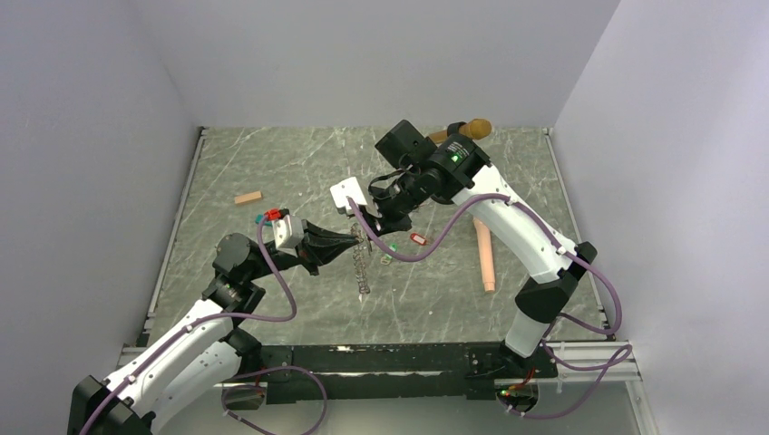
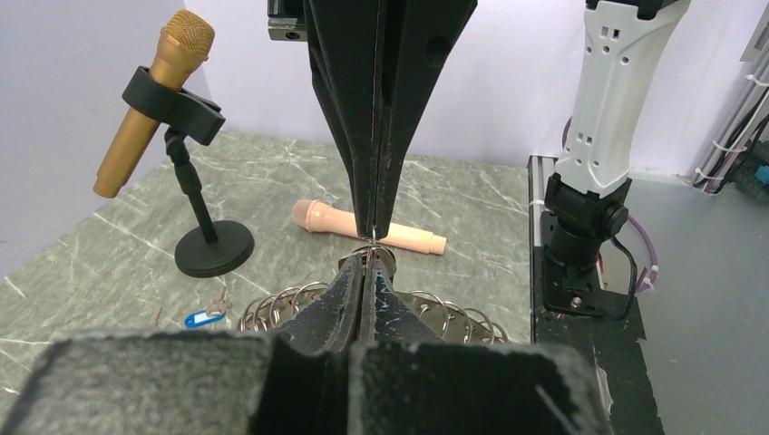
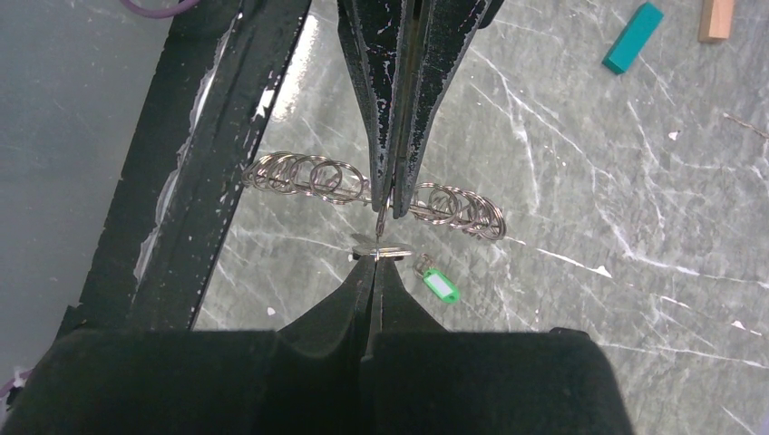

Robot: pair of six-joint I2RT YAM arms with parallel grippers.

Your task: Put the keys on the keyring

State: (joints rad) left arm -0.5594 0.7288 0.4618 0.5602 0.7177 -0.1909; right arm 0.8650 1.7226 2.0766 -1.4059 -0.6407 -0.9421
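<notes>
Right wrist view is giving me the clearest read. The right gripper [image 3: 374, 265] is pressing its jaws together on a small flat sliver of metal. I am taking this to be a separate key from the green-tagged one [image 3: 441, 285], whose tag is lying on the table well below those jaw tips. The left gripper [image 3: 392, 195] is reaching in tip to tip from the opposite side, jaws also closed. They are pinching the keyring [image 3: 308, 175] at about the middle of its beaded run, so its loops are spreading out to either side of the left jaws.

I am judging this to be the threading step, with one arm steadying the keyring while the other is presenting a key to it. I cannot tell whether the key is on the wire yet, because the contact point is too small to read. The next move is calling for a fine sliding push along the ring's wire, with a firm hold at the left jaws.

The blue-tagged key [image 2: 201, 318] is lying on the table [image 2: 91, 272] off to the left of the left jaws, and the red-tagged key [image 1: 417, 238] is lying near the right jaws.
</notes>
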